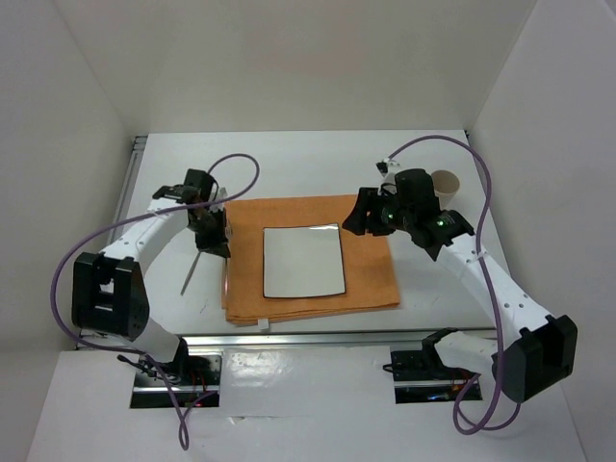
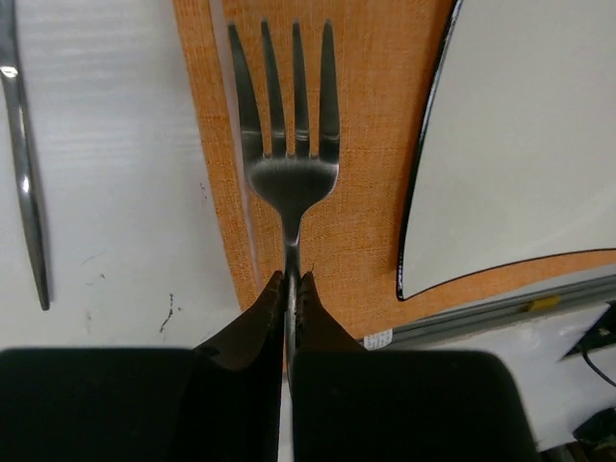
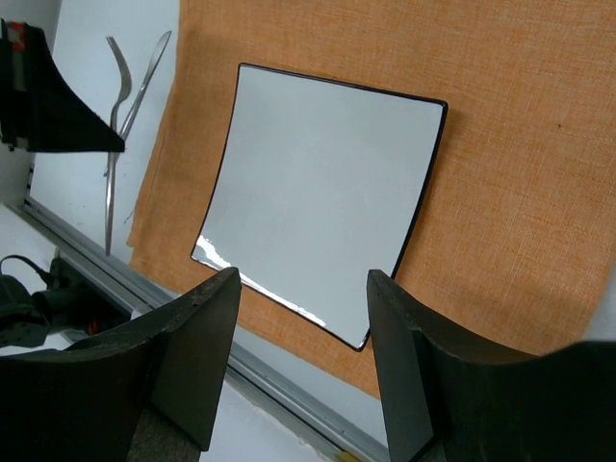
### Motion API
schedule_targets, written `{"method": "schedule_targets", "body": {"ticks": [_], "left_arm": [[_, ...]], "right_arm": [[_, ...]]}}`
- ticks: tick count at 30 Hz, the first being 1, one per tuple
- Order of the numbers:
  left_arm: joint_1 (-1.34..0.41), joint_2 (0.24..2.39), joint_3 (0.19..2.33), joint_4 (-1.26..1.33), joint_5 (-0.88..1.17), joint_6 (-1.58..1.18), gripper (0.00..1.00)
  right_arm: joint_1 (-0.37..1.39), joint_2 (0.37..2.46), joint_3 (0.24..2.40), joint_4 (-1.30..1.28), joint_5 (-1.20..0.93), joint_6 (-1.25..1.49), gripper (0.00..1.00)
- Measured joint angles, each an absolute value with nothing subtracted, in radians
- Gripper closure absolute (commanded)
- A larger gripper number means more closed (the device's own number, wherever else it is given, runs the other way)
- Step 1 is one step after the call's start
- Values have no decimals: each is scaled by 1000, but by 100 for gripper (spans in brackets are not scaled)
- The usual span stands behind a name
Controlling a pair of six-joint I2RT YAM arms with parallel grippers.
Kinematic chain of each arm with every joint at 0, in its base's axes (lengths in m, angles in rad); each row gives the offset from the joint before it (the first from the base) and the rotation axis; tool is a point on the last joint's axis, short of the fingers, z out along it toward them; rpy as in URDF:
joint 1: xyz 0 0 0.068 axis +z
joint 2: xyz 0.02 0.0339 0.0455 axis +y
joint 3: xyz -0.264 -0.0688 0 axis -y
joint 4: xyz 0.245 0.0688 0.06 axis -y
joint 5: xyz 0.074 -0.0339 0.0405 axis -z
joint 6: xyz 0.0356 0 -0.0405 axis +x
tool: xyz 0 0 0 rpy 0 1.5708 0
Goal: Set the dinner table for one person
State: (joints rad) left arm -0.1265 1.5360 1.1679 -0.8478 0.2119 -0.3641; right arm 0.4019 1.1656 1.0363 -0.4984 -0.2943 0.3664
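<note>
The white dinner table carries an orange cloth mat with a square white black-rimmed plate on it. My left gripper is at the mat's left edge, shut on the handle of a metal fork. The fork's tines point ahead over the mat's left strip, left of the plate. My right gripper is open and empty, above the mat's right part. In the right wrist view its fingers frame the plate's near corner.
A second metal utensil lies on the bare table left of the mat and also shows in the left wrist view. A brown paper cup stands at the back right behind the right arm. A metal rail runs along the near edge.
</note>
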Motion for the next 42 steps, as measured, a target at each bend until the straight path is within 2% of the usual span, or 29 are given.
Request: {"method": "schedule_targets", "body": {"ticks": [6, 16, 22, 39, 41, 42], "left_arm": [[-247, 1538, 1105, -760, 128, -482, 100], [-283, 1735, 1139, -674, 22, -530, 100], [-339, 1776, 1145, -653, -15, -527, 100], [-298, 1811, 1167, -655, 39, -536, 100], [-297, 1813, 1167, -654, 53, -538, 96], [-297, 1813, 1167, -654, 59, -539, 88]], "right_arm": [[402, 1126, 1005, -499, -268, 385, 37], [402, 1120, 1005, -500, -246, 400, 37], [403, 1120, 1002, -501, -239, 399, 37], [403, 1120, 1002, -515, -214, 398, 37], [403, 1119, 1002, -520, -211, 398, 37], [403, 1118, 1002, -521, -207, 398, 37]]}}
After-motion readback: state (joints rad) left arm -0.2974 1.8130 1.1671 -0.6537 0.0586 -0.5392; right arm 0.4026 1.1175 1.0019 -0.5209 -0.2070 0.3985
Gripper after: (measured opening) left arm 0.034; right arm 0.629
